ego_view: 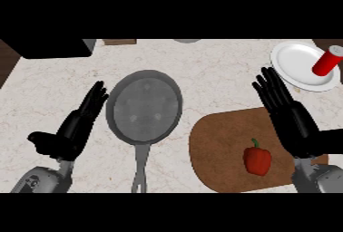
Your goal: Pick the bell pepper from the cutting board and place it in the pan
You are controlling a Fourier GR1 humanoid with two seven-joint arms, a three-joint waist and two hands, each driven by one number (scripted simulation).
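A red bell pepper with a green stem lies on the brown cutting board at the lower right. A grey pan sits left of the board, its handle pointing toward me. My right hand is open with straight fingers, above the board's right edge and just right of the pepper, apart from it. My left hand is open too, left of the pan, holding nothing.
A white plate sits at the far right with a red cylinder standing on it. A black appliance fills the far left corner. Small objects peek in at the counter's far edge.
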